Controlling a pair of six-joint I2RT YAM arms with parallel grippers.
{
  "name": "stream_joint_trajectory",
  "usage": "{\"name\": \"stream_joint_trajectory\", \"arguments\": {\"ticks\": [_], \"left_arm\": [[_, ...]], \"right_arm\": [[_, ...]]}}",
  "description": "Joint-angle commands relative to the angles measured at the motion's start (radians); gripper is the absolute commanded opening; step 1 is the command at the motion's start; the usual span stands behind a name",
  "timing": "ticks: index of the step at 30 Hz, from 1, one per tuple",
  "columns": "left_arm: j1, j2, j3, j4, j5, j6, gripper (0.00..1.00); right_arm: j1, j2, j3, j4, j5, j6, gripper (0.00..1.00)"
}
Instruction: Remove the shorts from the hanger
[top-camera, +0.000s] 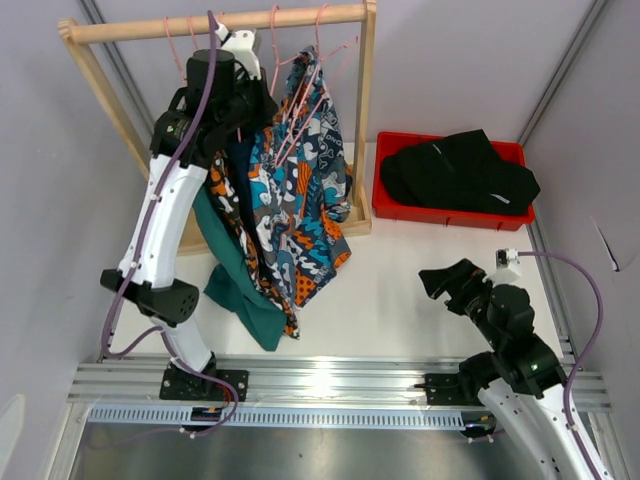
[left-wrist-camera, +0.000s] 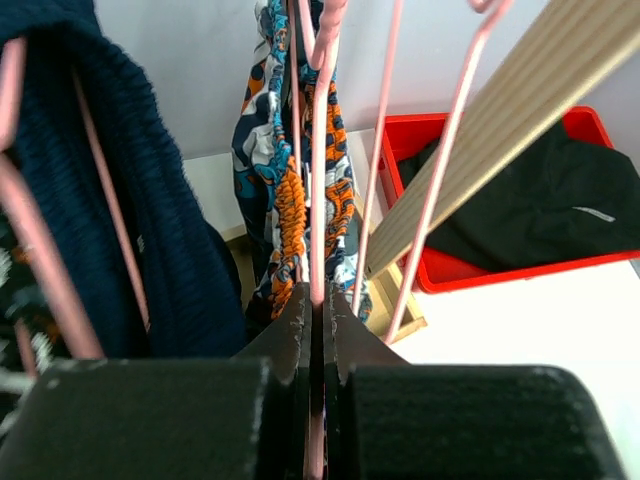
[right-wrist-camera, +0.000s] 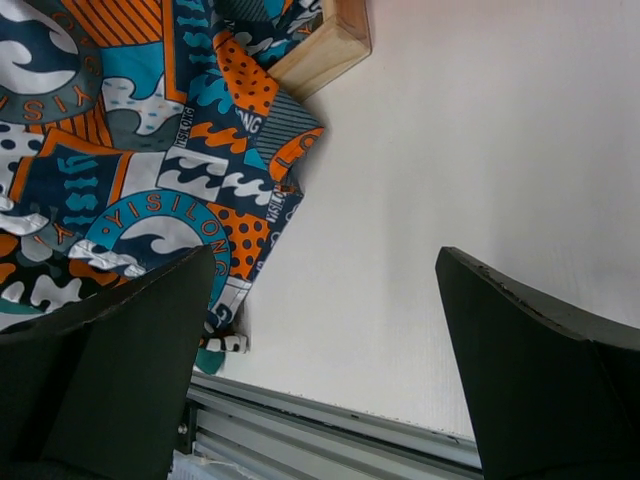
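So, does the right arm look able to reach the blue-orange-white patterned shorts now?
Probably yes. The right gripper stands open, and only table surface lies between it and the hanging hem of the patterned shorts.

Reaches up with the left arm (top-camera: 160, 220), its fingers (left-wrist-camera: 290, 335) pressed tight together; holds the right arm (top-camera: 512, 340) low and bent, its fingers (right-wrist-camera: 140, 340) spread wide.

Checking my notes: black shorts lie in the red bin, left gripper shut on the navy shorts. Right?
No: the left wrist view shows the left gripper shut on a pink hanger, not the navy shorts. The black shorts do lie in the red bin.
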Motion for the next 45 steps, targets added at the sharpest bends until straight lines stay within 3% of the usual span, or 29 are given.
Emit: {"name": "stream_joint_trajectory", "arguments": {"ticks": [1,13,18,21,26,32,45], "left_arm": [[0.006,-0.168,0.046,0.033,0.003,0.009,0.00],[0.007,-0.426,-0.106,-0.052,0.066,0.007,0.00],[0.007,-0.789,-0.631,0.080,0.124,-0.016,0.00],[0.006,-0.906,-0.770,0.062,0.193,-0.034,0.00],[0.006,-1.013,-0.835,0.071,0.455,-0.071,0.00],[-0.034,-1.049,-0.803,0.112,0.571,-0.163,0.00],[-0.089,-1.040,-0.718,0.080,0.542,-0.180,0.00]], "right_arm": [[0.006,0.072,0.106,0.066,0.014,-0.038,1.00],[0.008,0.364,0.388,0.153,-0.053,-0.185,1.00],[0.008,0.460,0.485,0.231,-0.291,-0.250,0.99],[0.023,0.551,0.547,0.263,-0.395,-0.273,0.99],[0.100,0.647,0.653,0.282,-0.408,-0.311,0.99],[0.238,0.738,0.713,0.322,-0.296,-0.327,0.99],[0.299,0.827,0.717,0.403,-0.155,-0.362,0.99]]}}
